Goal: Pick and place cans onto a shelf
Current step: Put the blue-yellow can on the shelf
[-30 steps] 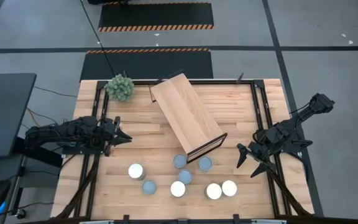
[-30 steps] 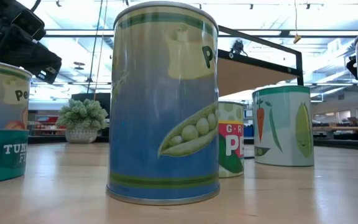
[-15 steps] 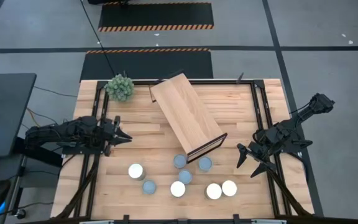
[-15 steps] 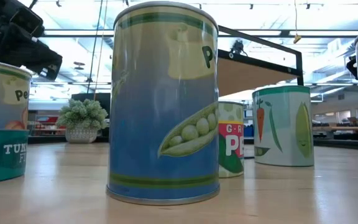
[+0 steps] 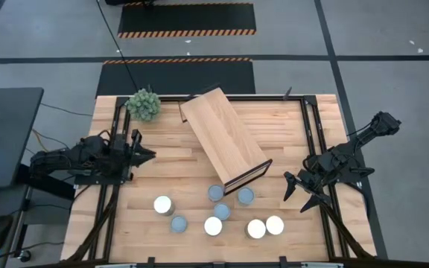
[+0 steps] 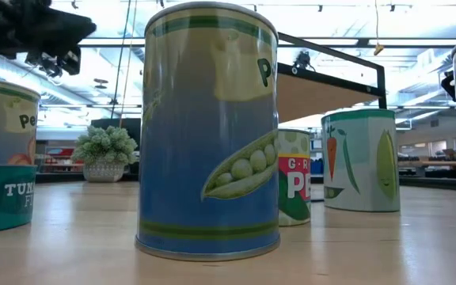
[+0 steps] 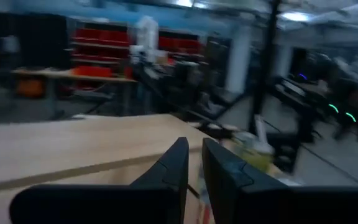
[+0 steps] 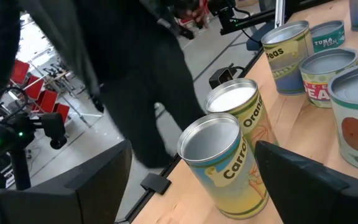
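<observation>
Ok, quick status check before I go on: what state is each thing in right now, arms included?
Left gripper: fingers slightly open, empty, off the table's left side, clear of the cans.
Right gripper: fingers open, empty, right of the cans.
Cans: eight seen, all upright on the table, none on the shelf.
Shelf: angled on the table, nothing seen on top.
Plant: upright at the far left corner.

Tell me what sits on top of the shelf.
Nothing: the shelf shows a bare wood top from above. All eight cans stand on the table beside its dark-framed end. The space under its board is hidden.
</observation>
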